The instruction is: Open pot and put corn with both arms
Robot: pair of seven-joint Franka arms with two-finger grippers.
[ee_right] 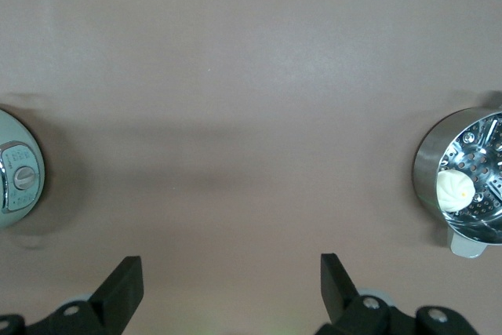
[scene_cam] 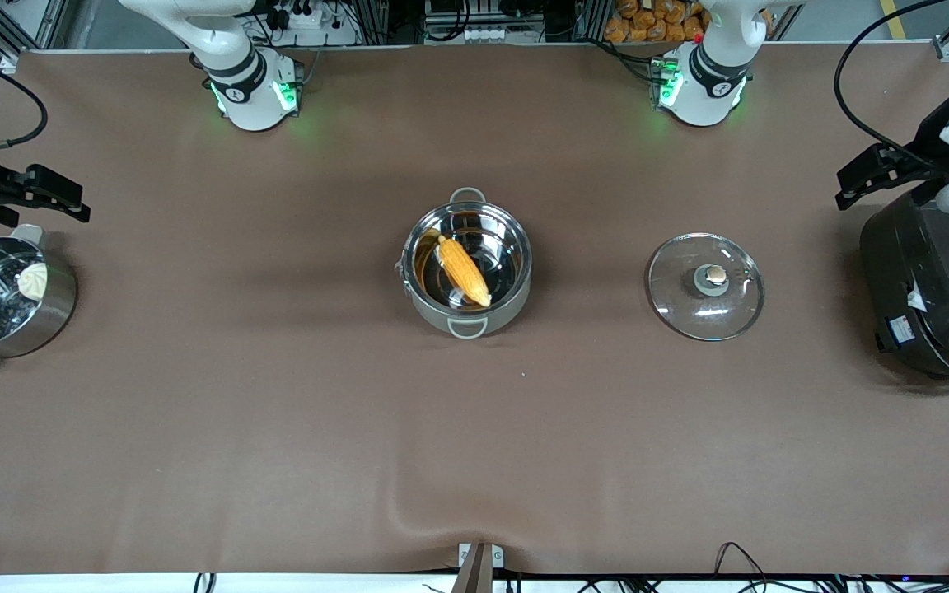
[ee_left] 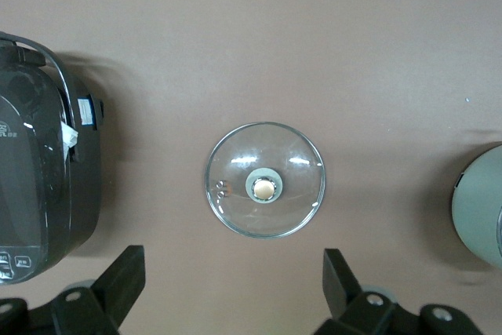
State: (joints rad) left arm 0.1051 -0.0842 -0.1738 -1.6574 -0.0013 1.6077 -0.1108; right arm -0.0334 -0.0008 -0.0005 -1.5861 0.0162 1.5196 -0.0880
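Note:
The pot (scene_cam: 467, 263) stands uncovered in the middle of the table, its side also showing in the left wrist view (ee_left: 480, 208) and the right wrist view (ee_right: 17, 170). The corn (scene_cam: 464, 270) lies slantwise inside it. Its glass lid (scene_cam: 706, 286) (ee_left: 265, 180) rests flat on the table beside the pot, toward the left arm's end. My left gripper (scene_cam: 868, 177) (ee_left: 234, 288) hangs open and holds nothing, up in the air next to the rice cooker. My right gripper (scene_cam: 50, 196) (ee_right: 231, 292) is open too, with nothing in it, raised above the steamer pot's end of the table.
A big black rice cooker (scene_cam: 932, 288) (ee_left: 39, 186) stands at the left arm's end. A steel steamer pot (scene_cam: 5, 301) (ee_right: 463, 174) with a bun (scene_cam: 33, 280) sits at the right arm's end. Brown cloth covers the table (scene_cam: 277, 428).

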